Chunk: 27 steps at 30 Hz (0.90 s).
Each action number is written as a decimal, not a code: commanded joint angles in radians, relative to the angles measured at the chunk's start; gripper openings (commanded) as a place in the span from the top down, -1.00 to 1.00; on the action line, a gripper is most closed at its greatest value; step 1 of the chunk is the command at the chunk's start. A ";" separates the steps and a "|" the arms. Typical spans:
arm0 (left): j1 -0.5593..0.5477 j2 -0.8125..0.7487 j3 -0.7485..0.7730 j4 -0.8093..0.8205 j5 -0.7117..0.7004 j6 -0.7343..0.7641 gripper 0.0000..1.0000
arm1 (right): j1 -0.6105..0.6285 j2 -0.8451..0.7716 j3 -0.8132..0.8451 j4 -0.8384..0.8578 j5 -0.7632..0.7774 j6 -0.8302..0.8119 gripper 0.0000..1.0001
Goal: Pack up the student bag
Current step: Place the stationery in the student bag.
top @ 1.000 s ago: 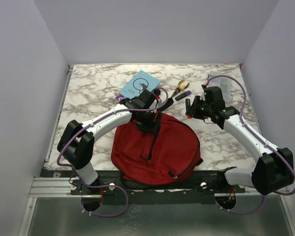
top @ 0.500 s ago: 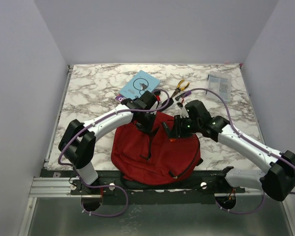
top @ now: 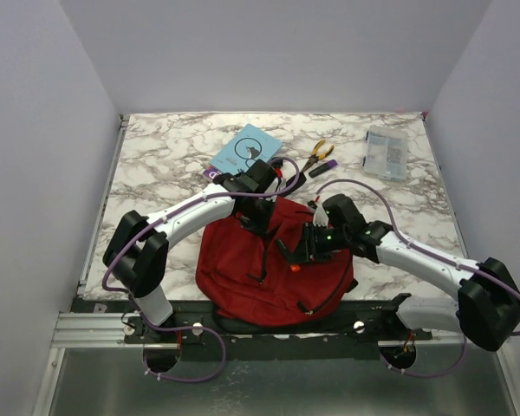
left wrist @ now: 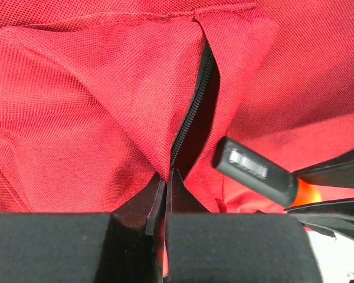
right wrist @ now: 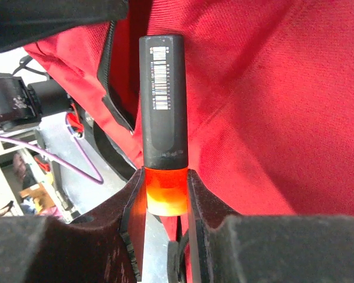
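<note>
I see my left gripper (left wrist: 165, 187) pinched shut on the bag's (top: 243, 279) zip edge, while my right gripper (right wrist: 165, 197), at its 4 o'clock, clamps a marker (right wrist: 163, 100).

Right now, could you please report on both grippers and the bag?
Left gripper shut on bag at its zipper edge. Right gripper shut on marker, cap beside the zipper gap. Nothing seen blocking the gap.

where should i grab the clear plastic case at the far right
By one edge of the clear plastic case, coming straight down from above. It lies flat with nothing touching it, and even its narrow width is probably too much for the fingers to span.
</note>
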 commanded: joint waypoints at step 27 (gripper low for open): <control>0.011 -0.073 0.014 0.023 0.111 0.009 1.00 | 0.114 0.469 -0.143 1.099 0.058 0.519 0.51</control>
